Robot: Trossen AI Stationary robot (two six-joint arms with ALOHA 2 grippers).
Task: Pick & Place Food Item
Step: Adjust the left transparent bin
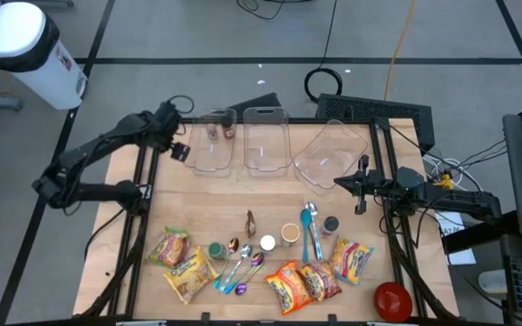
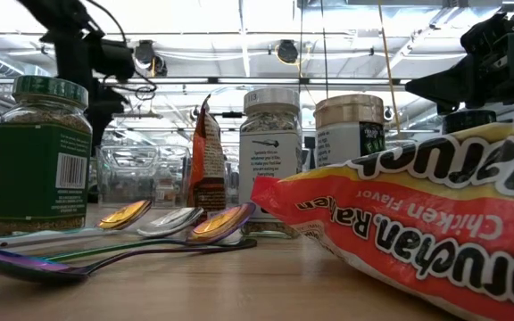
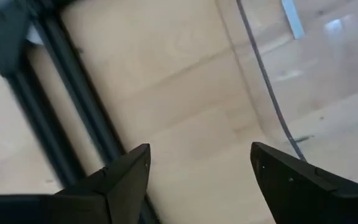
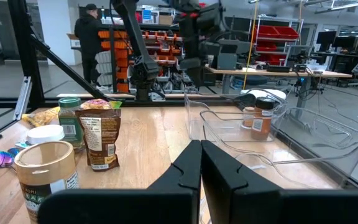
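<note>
Resting inside the leftmost clear container (image 1: 214, 143) at the upper centre of the high view is a small spice jar (image 1: 229, 128) with a dark cap and what looks like reddish-brown contents. The left gripper (image 1: 181, 150) hovers just left of that container, jaws apart and empty. The right gripper (image 1: 340, 184), at centre right beside the tilted container (image 1: 329, 152), has its jaws together.

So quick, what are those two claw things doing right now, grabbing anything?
Left gripper: open, holding nothing, beside the leftmost clear container.
Right gripper: shut, holding nothing, above the table's right side.
</note>
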